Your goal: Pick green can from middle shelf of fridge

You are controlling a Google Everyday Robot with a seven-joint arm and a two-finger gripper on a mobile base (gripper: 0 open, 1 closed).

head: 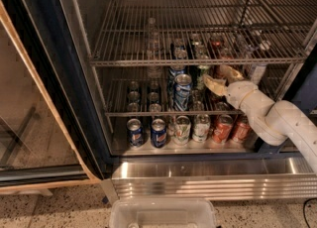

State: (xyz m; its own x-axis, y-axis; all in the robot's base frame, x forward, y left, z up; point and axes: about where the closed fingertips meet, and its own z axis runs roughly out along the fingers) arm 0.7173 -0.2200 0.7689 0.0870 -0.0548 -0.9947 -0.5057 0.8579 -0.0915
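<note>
The green can (200, 75) stands upright on the middle shelf (119, 113) of the fridge (59, 73), just right of frame centre, beside a blue-and-silver can (182, 92). The gripper (220, 78) hovers just right of it, jaws seemingly parted and empty. The reach looks nearly done; the grasp, lift and pull-out are left.

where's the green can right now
In the camera view, the green can stands on the middle shelf, right of centre, just right of the blue-and-silver can, with the tool at its right.
</note>
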